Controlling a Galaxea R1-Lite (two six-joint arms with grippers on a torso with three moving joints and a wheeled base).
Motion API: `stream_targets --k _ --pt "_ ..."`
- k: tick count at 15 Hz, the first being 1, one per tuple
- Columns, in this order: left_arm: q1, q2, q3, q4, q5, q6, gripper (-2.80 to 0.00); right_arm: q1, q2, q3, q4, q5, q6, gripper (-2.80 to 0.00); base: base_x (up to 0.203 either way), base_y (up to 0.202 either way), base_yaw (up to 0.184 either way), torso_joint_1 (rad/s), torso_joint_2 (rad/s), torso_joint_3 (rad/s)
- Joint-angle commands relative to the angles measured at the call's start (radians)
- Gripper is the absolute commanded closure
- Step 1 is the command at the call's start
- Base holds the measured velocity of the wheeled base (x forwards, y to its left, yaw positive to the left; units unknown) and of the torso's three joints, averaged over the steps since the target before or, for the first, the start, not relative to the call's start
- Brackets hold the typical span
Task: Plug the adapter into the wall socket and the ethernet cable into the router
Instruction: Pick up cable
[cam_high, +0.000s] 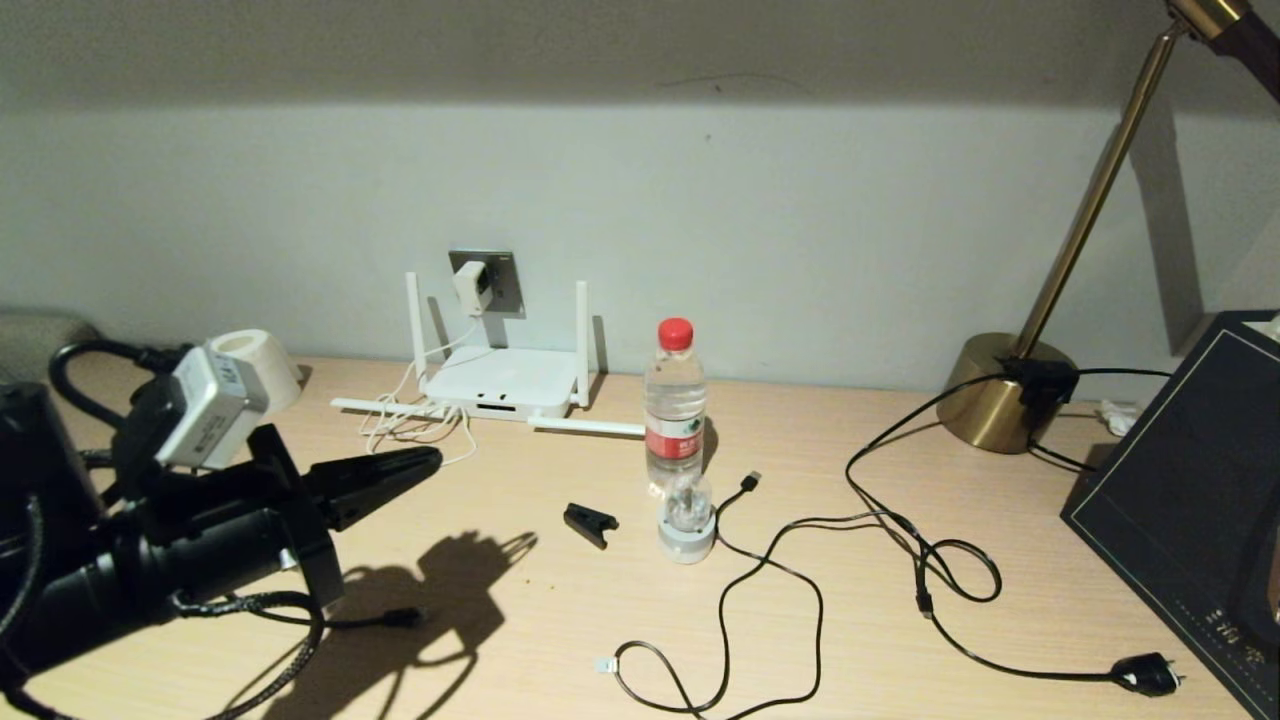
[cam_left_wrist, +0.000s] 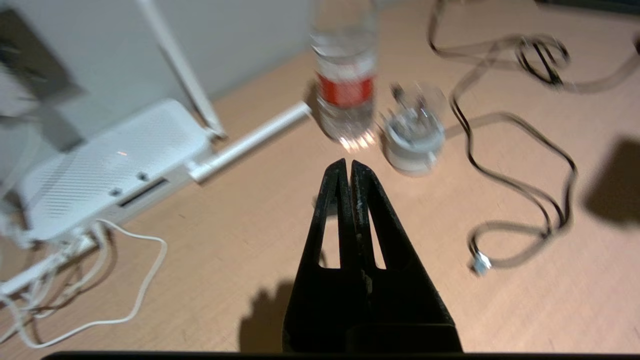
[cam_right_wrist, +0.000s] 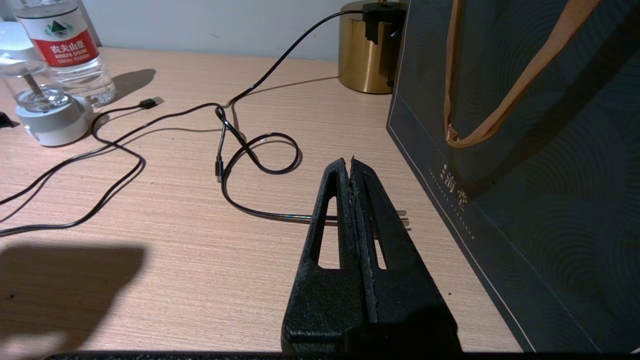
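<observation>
1. We see the small white cube-shaped adapter (cam_high: 470, 286) seated in the square dark grey wall socket (cam_high: 497, 280) on the far wall, its thin white cord dropping to a loose tangle on the light wooden desk (cam_high: 520, 610).
2. The flat white router (cam_high: 500, 384) with slim white stick antennas lies on the desk just below the socket, against the wall; two antennas stand upright and two lie flat to either side.
3. The long thin black ethernet cable (cam_high: 770, 580) lies loose across the near middle of the desk, its clear clip connector (cam_high: 603, 665) near the front edge, well apart from the router.
4. Our left gripper (cam_high: 432, 460) hangs above the desk at the near left, pointing right, its black fingers (cam_left_wrist: 345, 200) pressed together on nothing.
5. Our right gripper (cam_right_wrist: 351, 161) sits parked low at the near right beside a dark paper bag (cam_right_wrist: 525, 150), fingers together and empty.
6. A clear water bottle (cam_high: 675, 400) with a red cap stands right of the router, and a brass lamp base (cam_high: 1000, 390) sits at the far right.
</observation>
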Motion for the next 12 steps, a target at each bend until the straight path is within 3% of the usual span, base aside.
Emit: stream_targets --k 1,3,4,5,6,7,8,10,11,12 --pt "-0.021 -0.024 -0.157 0.479 -0.025 0.111 0.00 0.000 0.000 0.035 -0.001 0.001 0.000 0.00 0.000 0.000 0.000 0.000 0.00 0.000" --pt "-0.029 -0.036 -0.362 0.911 -0.032 0.273 0.00 0.000 0.001 0.035 -0.001 0.001 0.000 0.00 0.000 0.000 0.000 0.000 0.00 0.000" --pt "-0.029 -0.029 -0.457 1.128 -0.028 0.396 0.00 0.000 0.001 0.035 -0.001 0.001 0.000 0.00 0.000 0.000 0.000 0.000 0.00 0.000" --pt "-0.024 -0.011 -0.535 1.312 -0.010 0.565 0.00 0.000 0.001 0.035 -0.001 0.001 0.000 0.00 0.000 0.000 0.000 0.000 0.00 0.000" --pt "-0.012 0.021 -0.586 1.433 0.025 0.731 0.00 0.000 0.001 0.035 -0.001 0.001 0.000 0.00 0.000 0.000 0.000 0.000 0.00 0.000" --pt "0.008 0.066 -0.615 1.507 0.073 0.858 0.00 0.000 0.001 0.035 -0.001 0.001 0.000 0.00 0.000 0.000 0.000 0.000 0.00 0.000" --pt "0.027 0.107 -0.630 1.545 0.113 0.921 0.00 0.000 0.001 0.035 -0.001 0.001 0.000 0.00 0.000 0.000 0.000 0.000 0.00 0.000" --pt "0.042 0.136 -0.642 1.576 0.139 0.950 0.00 0.000 0.000 0.035 -0.001 0.001 0.000 0.00 0.000 0.000 0.000 0.000 0.00 0.000" --pt "0.042 0.139 -0.638 1.585 0.139 0.951 -2.80 0.000 0.001 0.035 -0.001 0.001 0.000 0.00 0.000 0.000 0.000 0.000 0.00 0.000" --pt "0.042 0.152 -0.637 1.590 0.137 0.952 -2.80 0.000 0.001 0.035 -0.001 0.001 0.000 0.00 0.000 0.000 0.000 0.000 0.00 0.000"
